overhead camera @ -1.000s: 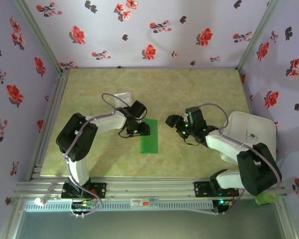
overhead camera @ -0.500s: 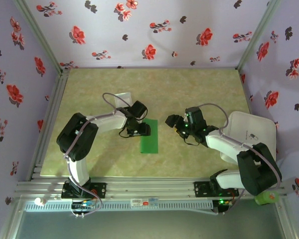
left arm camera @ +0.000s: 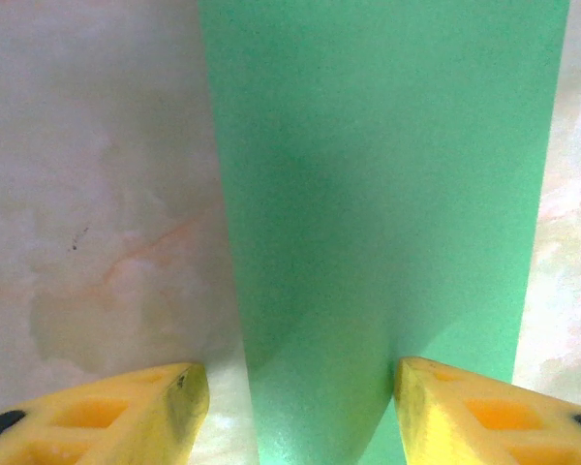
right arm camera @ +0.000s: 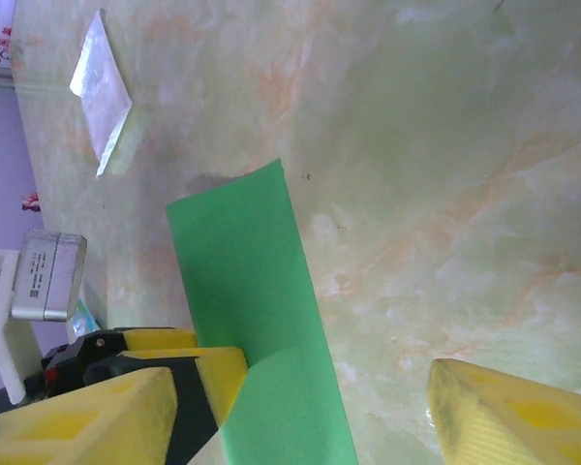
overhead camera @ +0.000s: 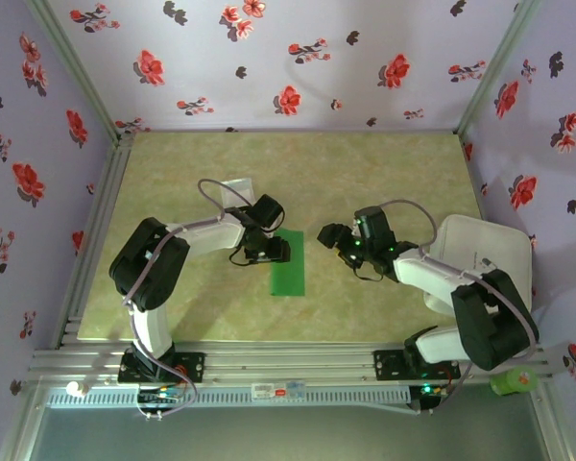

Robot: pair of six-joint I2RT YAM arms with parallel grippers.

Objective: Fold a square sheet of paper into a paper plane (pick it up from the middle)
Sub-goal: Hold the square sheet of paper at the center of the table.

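Green paper (overhead camera: 289, 269) lies, seemingly loose, inside the spread left gripper (left arm camera: 298, 376); right gripper (right arm camera: 305, 380) spread.

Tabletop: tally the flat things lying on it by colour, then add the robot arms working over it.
Green sheet of paper: 1
Pale grey-white packet: 1
Robot arms, the left arm and the right arm: 2
Total: 4
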